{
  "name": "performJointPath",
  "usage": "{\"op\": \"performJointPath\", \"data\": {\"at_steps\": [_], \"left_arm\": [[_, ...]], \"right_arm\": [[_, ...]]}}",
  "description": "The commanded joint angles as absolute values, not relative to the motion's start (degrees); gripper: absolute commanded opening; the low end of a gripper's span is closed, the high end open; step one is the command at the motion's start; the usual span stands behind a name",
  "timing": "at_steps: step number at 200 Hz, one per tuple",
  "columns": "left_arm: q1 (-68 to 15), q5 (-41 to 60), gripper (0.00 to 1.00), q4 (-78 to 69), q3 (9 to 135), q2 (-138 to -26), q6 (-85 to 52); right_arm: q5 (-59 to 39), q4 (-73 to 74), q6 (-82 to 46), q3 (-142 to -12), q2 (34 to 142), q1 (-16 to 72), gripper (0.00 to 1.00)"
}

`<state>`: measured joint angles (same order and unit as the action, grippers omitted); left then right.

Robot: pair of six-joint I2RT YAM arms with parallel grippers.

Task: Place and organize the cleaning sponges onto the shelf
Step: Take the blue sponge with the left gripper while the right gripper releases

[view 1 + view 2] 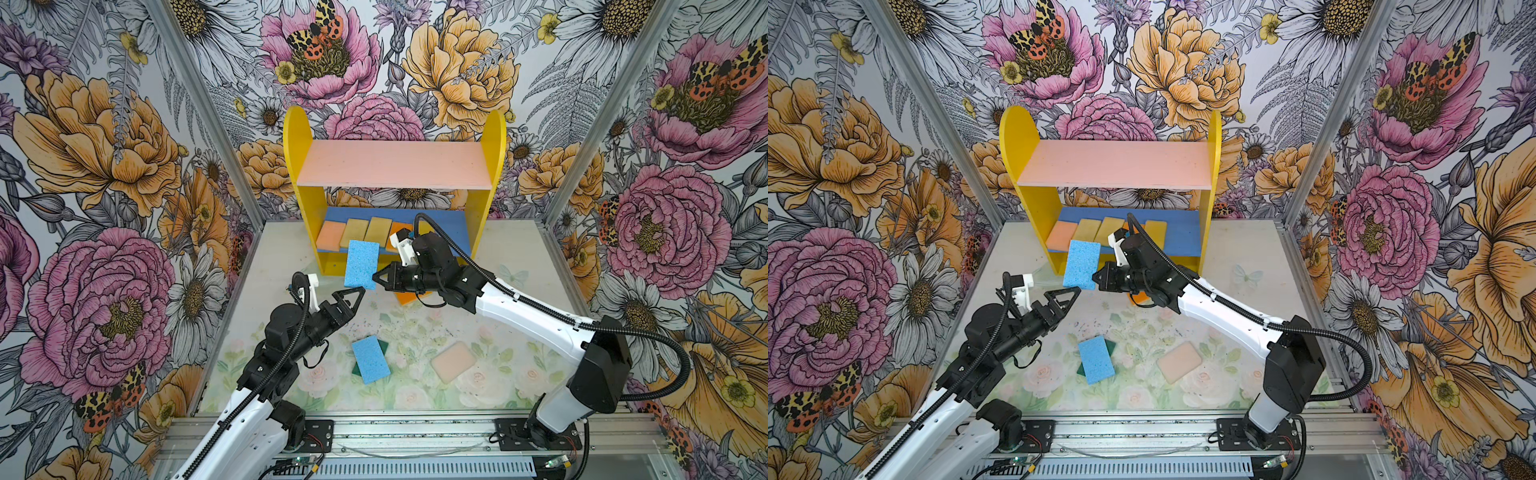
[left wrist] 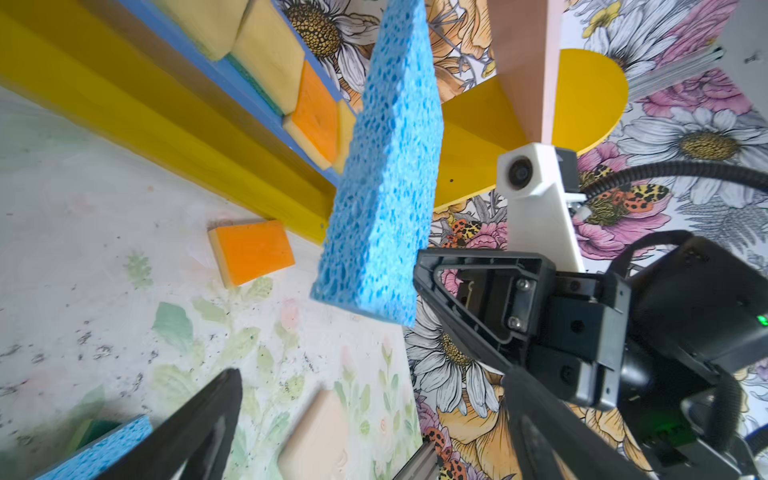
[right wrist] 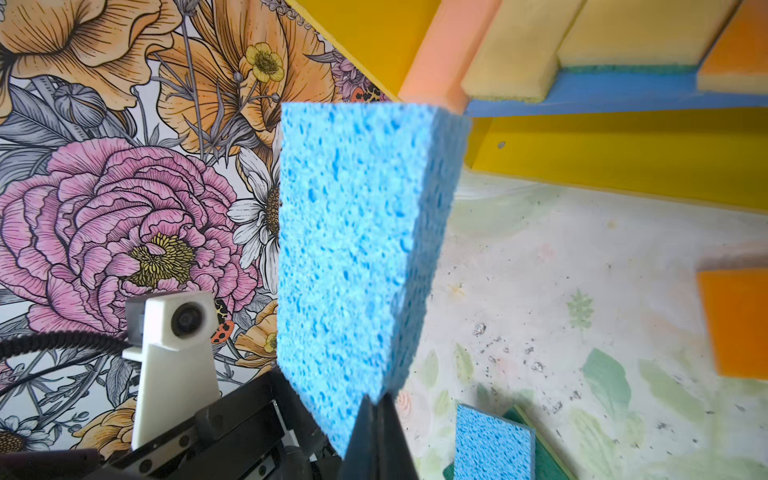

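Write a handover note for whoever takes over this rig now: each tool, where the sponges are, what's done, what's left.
Right tool: shut on a blue sponge, held up in front of the shelf.
Left tool: open, empty, close beside that sponge.
Done: five sponges lie in a row on the blue lower board.
Left: shelve the held one, then four from the table: orange sponge by the shelf's foot, second blue sponge lying over a green sponge, peach sponge.
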<state>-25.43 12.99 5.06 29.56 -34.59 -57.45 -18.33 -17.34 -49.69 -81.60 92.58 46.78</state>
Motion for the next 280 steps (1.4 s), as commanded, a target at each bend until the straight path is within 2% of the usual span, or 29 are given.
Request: {"op": "performJointPath", "data": {"at_steps": [1,13,38,55,113,186,250,280], "left_arm": [[-29.3,2.1,0.99,-4.7,27.6,-33.8,-61.0],[-31.8,-3.6,0.99,-8.8,25.5,-33.2,-62.6],[-35.6,-13.7,0.87,-17.3,22.2,-33.9,-64.6],[-36.7,-16.1,0.82,-21.4,21.8,-36.0,-64.6],[-37.3,-15.6,0.73,-33.4,22.5,-44.2,-62.8],[-38.3,-14.2,0.41,-38.5,23.8,-47.7,-62.0],[-38.4,-13.7,0.03,-37.3,24.5,-47.5,-61.7],[-38.4,-13.4,0.0,-36.1,25.3,-47.1,-61.0]], "right_arm": [[-18.3,-16.8,-51.9,-83.6,91.3,46.7,0.0],[-18.1,-16.8,-52.6,-84.1,91.1,46.7,0.0],[-16.9,-16.7,-54.2,-84.2,90.0,46.7,0.0],[-16.4,-16.7,-54.8,-84.4,89.1,46.8,0.0],[-16.9,-16.7,-55.5,-84.7,87.3,46.7,0.0],[-16.9,-16.7,-55.3,-84.2,86.6,46.8,0.0],[-17.1,-16.2,-55.0,-84.1,86.4,46.8,0.0],[-17.5,-16.1,-54.8,-84.6,86.6,46.8,0.0]]}}
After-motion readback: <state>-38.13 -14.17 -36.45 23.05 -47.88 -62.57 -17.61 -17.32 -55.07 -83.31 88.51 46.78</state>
